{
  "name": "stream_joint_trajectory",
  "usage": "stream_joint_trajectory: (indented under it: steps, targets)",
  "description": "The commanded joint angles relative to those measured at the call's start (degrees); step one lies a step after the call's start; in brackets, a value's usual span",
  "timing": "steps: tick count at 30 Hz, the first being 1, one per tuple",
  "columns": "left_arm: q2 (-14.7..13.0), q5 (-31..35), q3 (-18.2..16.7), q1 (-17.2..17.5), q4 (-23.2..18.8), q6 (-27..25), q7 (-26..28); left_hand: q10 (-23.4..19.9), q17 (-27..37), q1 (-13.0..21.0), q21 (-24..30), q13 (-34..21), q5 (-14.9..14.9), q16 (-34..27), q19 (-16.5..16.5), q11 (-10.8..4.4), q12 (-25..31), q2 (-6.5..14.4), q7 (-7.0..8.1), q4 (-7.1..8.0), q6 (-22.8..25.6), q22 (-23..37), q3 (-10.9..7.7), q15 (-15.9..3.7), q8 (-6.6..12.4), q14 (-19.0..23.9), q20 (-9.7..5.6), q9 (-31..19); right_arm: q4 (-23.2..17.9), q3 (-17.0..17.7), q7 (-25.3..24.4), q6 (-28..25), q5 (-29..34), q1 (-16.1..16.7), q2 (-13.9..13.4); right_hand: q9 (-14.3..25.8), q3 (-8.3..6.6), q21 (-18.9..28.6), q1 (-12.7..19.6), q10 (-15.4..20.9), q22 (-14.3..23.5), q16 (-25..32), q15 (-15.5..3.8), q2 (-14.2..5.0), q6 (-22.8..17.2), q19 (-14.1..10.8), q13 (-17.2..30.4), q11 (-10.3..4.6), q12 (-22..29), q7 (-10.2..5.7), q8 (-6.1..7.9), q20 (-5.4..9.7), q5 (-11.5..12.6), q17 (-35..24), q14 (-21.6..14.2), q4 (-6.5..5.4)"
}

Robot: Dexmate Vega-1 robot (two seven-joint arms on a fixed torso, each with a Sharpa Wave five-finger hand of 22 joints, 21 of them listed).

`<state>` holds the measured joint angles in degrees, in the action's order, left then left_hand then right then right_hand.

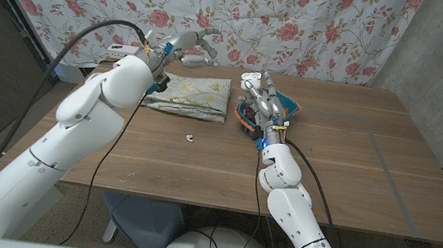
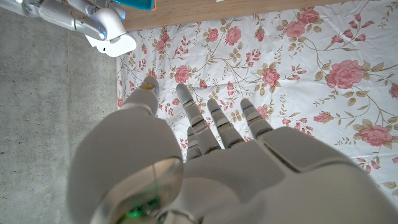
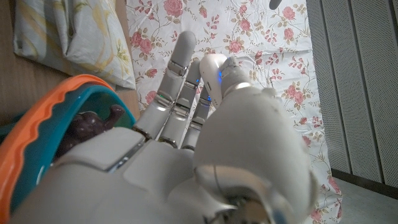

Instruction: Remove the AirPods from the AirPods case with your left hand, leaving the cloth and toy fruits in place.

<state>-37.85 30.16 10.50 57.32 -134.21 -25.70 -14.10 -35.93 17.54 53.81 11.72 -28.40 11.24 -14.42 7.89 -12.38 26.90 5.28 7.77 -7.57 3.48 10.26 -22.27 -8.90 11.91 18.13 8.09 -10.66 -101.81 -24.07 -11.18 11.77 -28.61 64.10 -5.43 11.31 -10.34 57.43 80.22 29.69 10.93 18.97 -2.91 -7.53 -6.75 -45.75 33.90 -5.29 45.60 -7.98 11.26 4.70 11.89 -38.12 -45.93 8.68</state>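
My right hand (image 1: pixel 259 94) is lifted over the bowl and holds the white AirPods case (image 1: pixel 251 78) at its fingertips. The case also shows in the left wrist view (image 2: pixel 113 38) and between the right hand's fingers (image 3: pixel 210 67). My left hand (image 1: pixel 187 47) hangs in the air above the far left of the table, left of the case and apart from it; its fingers (image 2: pixel 217 121) are spread with nothing in them. One small white AirPod (image 1: pixel 191 138) lies on the bare wood in front of the cloth.
A folded pale patterned cloth (image 1: pixel 191 95) lies at the back of the table under my left hand. A blue bowl with an orange rim (image 1: pixel 293 108) holds a dark toy fruit (image 3: pixel 87 124) below my right hand. A floral curtain hangs behind the table.
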Motion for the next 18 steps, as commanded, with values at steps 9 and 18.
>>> stream_joint_trajectory:
  steps: [9,18]
  targets:
    - [-1.35,-1.71,1.24,-3.06,-1.1,-2.16,-1.42,-0.99,0.14,-0.66,0.36,0.4,0.15,-0.49,0.5,0.1,-0.55,0.28,-0.06,0.03,-0.01,0.2,0.28,-0.05,-0.13,0.54,0.15,-0.07,0.23,-2.22,-0.67,0.54,2.64,-0.83,-0.46,0.23,0.32,0.56,0.59,6.19,0.02,-0.21,-10.58,0.18,-0.14,6.28,0.0,-5.68,0.16,-0.19,0.02,7.21,0.32,-0.08,-4.36,-0.08]
    - [-1.96,-8.2,0.23,-3.77,-0.29,0.02,-2.96,-1.6,-0.08,-1.19,0.26,0.94,0.05,-0.45,0.36,0.04,-1.01,-0.48,-0.02,-0.2,0.1,0.2,0.86,-0.23,-0.14,0.27,0.1,-0.07,0.87,-2.84,-0.07,0.66,2.5,-1.55,-0.07,0.23,0.32,0.84,0.63,6.19,0.0,-0.24,-10.58,0.2,0.16,6.45,-0.01,-5.58,0.13,-0.04,-0.09,7.21,0.33,-0.11,-4.42,-0.06]
